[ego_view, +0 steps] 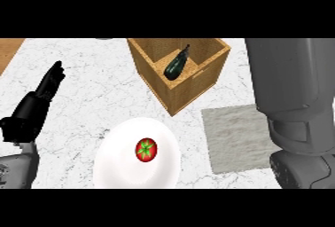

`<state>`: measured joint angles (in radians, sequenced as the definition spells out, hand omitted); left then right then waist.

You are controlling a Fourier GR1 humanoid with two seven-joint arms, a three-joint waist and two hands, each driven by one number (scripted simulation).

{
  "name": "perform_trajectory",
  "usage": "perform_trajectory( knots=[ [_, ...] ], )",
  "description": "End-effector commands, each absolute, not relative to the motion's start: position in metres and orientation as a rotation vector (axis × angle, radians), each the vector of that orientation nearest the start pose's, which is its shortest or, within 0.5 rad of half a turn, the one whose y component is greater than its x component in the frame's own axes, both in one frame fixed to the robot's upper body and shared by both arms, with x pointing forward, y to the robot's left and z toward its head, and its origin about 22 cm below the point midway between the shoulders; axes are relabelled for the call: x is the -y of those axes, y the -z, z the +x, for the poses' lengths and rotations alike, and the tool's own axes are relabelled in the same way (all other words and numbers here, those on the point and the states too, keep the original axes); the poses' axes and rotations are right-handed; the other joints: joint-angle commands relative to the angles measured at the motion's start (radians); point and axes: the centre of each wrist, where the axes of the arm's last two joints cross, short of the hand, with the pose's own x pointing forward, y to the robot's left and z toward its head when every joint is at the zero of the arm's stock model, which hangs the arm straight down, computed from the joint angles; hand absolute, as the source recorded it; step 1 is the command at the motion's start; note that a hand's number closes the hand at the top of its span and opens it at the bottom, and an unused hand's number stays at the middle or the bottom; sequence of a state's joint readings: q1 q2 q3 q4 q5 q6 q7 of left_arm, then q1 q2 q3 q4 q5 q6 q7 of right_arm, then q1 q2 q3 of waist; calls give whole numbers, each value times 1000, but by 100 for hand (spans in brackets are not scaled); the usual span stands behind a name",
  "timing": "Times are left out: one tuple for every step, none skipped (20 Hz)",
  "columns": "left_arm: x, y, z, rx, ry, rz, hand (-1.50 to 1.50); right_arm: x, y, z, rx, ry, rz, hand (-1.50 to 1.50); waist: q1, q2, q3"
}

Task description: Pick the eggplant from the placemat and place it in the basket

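Nearest, at the lower left, the left forearm (16,170) comes in from the bottom edge, grey, ending in the black left hand (29,113). Its fingers (52,77) lie straight and pressed together, pointing up and away over the white marbled counter (85,66), holding nothing. At the lower middle sits a white plate (114,166) with a red tomato (146,149) on it, green stalk facing up. Just right of the plate lies the grey placemat (232,137), bare on the part that shows; its right side is hidden under the right forearm (294,102), a broad grey mass filling the right edge from top to bottom. The right hand itself does not show, so I cannot tell how its fingers stand. Farther off, above the plate and the placemat, stands the wooden basket (189,91), open at the top and turned corner-on. The dark eggplant (176,64) lies inside it, tilted, stem end up toward the far wall. A strip of wood (9,51) shows at the far left corner
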<state>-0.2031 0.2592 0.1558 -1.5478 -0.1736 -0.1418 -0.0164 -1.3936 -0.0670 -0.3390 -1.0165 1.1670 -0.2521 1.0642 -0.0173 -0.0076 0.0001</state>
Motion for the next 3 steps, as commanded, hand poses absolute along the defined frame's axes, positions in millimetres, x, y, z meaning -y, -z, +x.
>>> perform_trajectory(
  knots=[
    [-302, -63, 284, 1696, 350, 331, 0, 137, -353, 399, 1332, 429, -1032, -150, -18, -8, 1],
    [-308, -59, 275, 1703, 347, 334, 0, 151, -341, 396, 1335, 455, -1072, -150, -19, -10, 1],
    [-302, -58, 276, 1691, 344, 340, 0, 151, -351, 386, 1338, 490, -1075, -150, -23, -13, 1]
  ],
)
